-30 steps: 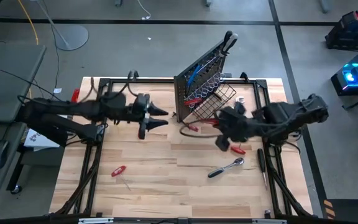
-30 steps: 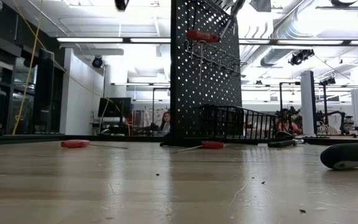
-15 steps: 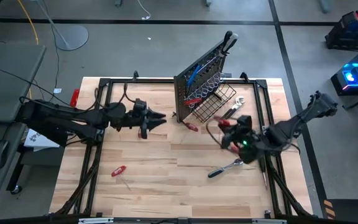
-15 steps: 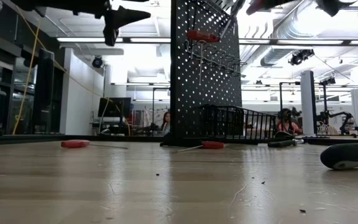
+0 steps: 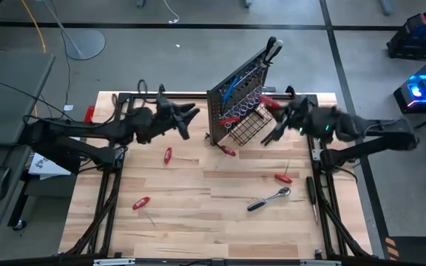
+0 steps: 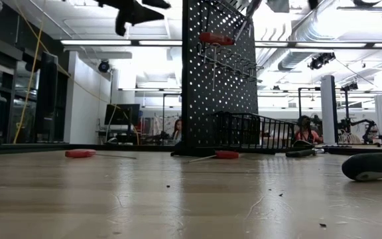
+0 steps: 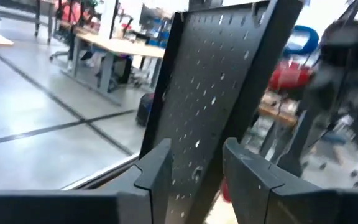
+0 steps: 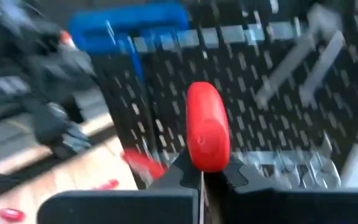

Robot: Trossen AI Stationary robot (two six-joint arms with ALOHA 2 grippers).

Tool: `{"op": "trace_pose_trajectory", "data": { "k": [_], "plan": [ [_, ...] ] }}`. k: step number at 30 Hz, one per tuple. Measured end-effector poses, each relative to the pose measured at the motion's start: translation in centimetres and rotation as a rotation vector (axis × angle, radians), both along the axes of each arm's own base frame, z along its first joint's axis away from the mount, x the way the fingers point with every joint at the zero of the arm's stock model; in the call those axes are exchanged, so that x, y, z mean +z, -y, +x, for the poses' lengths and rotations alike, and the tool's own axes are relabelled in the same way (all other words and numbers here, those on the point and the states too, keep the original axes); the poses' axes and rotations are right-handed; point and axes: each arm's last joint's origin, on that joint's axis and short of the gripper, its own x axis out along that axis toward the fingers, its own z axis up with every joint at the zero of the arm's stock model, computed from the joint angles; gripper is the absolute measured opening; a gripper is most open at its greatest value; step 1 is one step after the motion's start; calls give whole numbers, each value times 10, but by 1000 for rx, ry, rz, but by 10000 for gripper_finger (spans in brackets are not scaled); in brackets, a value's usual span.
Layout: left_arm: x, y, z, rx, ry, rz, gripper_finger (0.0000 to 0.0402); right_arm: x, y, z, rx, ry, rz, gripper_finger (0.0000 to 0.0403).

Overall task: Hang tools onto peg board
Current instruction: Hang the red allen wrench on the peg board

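The peg board point(image 5: 239, 92) stands upright at the table's far middle, with a wire basket point(image 5: 254, 122) at its base. On it hang a blue T-handle key point(image 8: 129, 28) and a red-handled screwdriver point(image 6: 216, 38). My right gripper point(image 5: 277, 109) is high in front of the board, shut on a red-handled screwdriver point(image 5: 267, 101). My left gripper point(image 5: 191, 112) hovers open and empty by the board's left edge, facing its back point(image 7: 229, 81). Red screwdrivers point(image 5: 167, 155) point(image 5: 140, 202) point(image 5: 228, 150) point(image 5: 282, 177), a chrome ratchet point(image 5: 268, 198) and a black-handled screwdriver point(image 5: 310, 193) lie on the table. My right gripper pinches the screwdriver between its two fingers at the lower end of the red handle point(image 8: 204, 163), where the shaft begins. The handle sticks out past the fingertips toward the board. The fingers come from the table's right. The screwdriver is lifted clear of the table.
The black frame rails point(image 5: 113, 170) point(image 5: 324, 199) run along both sides of the wooden table. The near half of the table holds only the scattered tools. People sit in the room beyond the table point(image 6: 176, 129).
My right gripper has carried the red-handled screwdriver up and toward the far edge, from above the table's right middle to the front of the peg board. My left gripper has gone toward the far edge, to the board's left edge.
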Motion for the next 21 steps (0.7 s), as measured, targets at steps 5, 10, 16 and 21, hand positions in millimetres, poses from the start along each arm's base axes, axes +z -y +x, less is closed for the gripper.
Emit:
{"op": "trace_pose_trajectory", "data": {
  "k": [5,10,16,21],
  "plan": [
    [-3,-3,27,0,-67,-4,115,16,32,3,81,108,-85,0],
    [-5,-2,42,-54,-73,-14,102,10,48,30,140,129,-93,0],
    [-4,-5,39,-48,-111,12,88,-6,59,55,117,211,-98,0],
    [7,-9,20,-26,-147,24,85,-40,57,45,94,332,6,0]
  ]
}}
